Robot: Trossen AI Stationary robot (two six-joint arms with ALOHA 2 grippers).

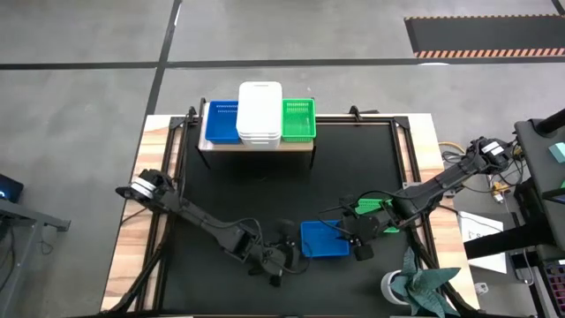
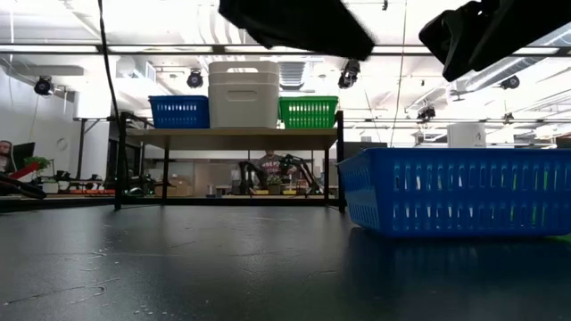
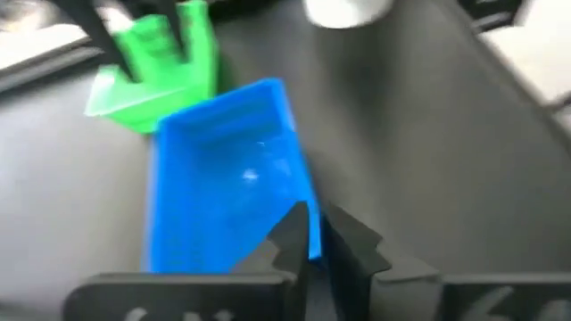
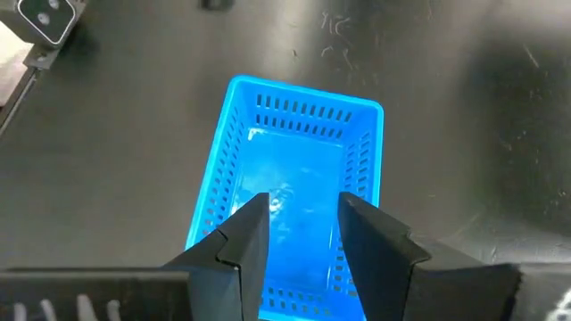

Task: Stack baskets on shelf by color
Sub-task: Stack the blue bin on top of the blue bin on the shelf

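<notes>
A black tabletop seen from above, with two dark robot arms reaching in from either side near its front edge.

A blue basket sits on the tabletop between the two grippers, open side up. Its long axis runs left to right across the table.

The left gripper is just beside the basket's left end. In the left wrist view its fingers stand nearly together with only a thin gap, over the basket's rim. Whether they pinch the rim cannot be told.

The right gripper is at the basket's right end. In the right wrist view its fingers are parted a moderate way and hang above the basket's inside, gripping nothing.

A green basket lies just behind the right gripper, partly hidden by the arm. In the left wrist view it is tilted.

At the table's far edge stands the shelf, with a light wood top. On it, side by side, are a blue basket at left, a taller stack of white baskets in the middle, and a green basket at right.
</notes>
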